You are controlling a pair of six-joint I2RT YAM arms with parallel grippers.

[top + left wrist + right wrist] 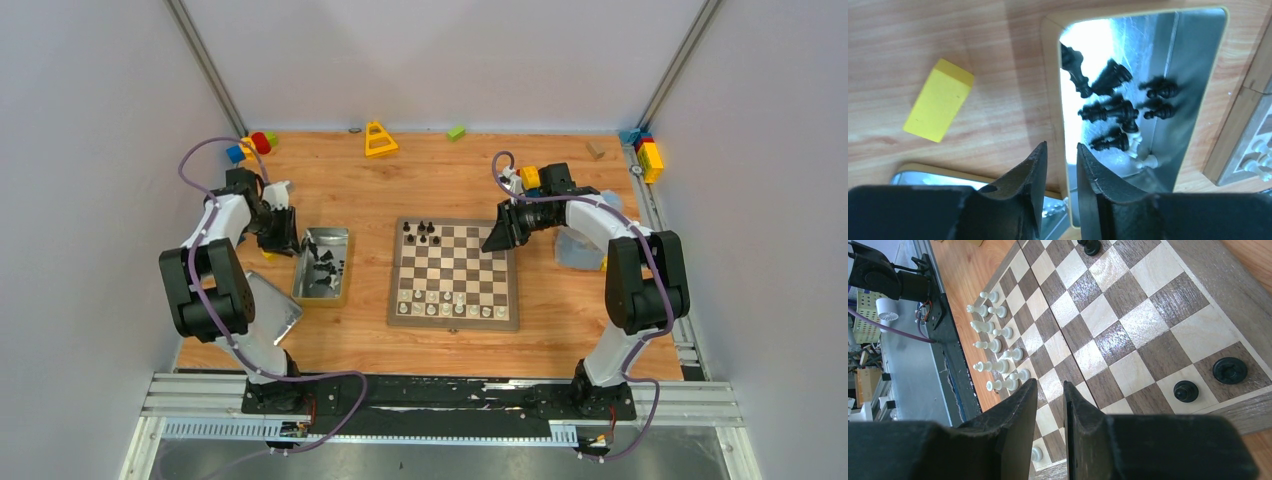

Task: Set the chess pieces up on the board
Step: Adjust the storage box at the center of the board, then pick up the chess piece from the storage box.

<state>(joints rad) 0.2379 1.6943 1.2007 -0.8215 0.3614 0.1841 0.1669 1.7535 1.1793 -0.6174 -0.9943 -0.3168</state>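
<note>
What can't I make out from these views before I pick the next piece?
- Top view: chess pieces on the board are too small to tell types.
- Top view: right gripper covers the board's far right corner.
- Left wrist view: black pieces in the tin overlap under glare; count unclear.
- Right wrist view: its fingers hide the squares beneath them.

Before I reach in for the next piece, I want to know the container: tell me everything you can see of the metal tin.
The tin is a shallow rectangular tray of shiny silver metal with rounded corners, open, lying flat on the wooden table left of the board. Inside, black pieces lie tumbled on their sides, with a couple of white pieces beside them. The left gripper hangs by its rim, slightly open and empty.
</note>
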